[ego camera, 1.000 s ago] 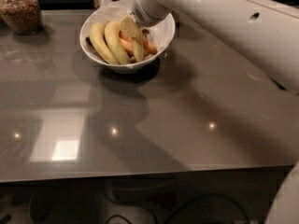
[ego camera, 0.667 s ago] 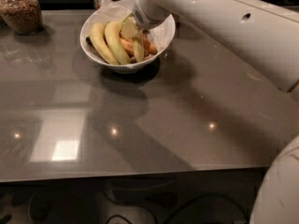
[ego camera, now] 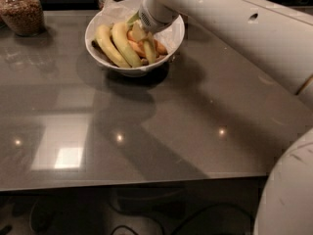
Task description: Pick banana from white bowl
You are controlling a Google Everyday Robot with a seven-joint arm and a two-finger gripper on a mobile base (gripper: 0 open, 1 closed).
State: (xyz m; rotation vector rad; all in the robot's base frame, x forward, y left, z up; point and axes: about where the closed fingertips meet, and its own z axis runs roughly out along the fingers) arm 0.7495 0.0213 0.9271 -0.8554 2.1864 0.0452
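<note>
The gripper (ego camera: 141, 29) was low inside the white bowl (ego camera: 175, 33), at the upper end of the banana (ego camera: 149, 50). Whether it grasped the banana, I could not tell. The banana lay in the bowl between two fatter bananas (ego camera: 124, 45) and orange sticks (ego camera: 159, 48).

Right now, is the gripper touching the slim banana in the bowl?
Cannot tell. In the camera view the gripper sits over the bowl, its wrist hiding the top of the banana.
</note>
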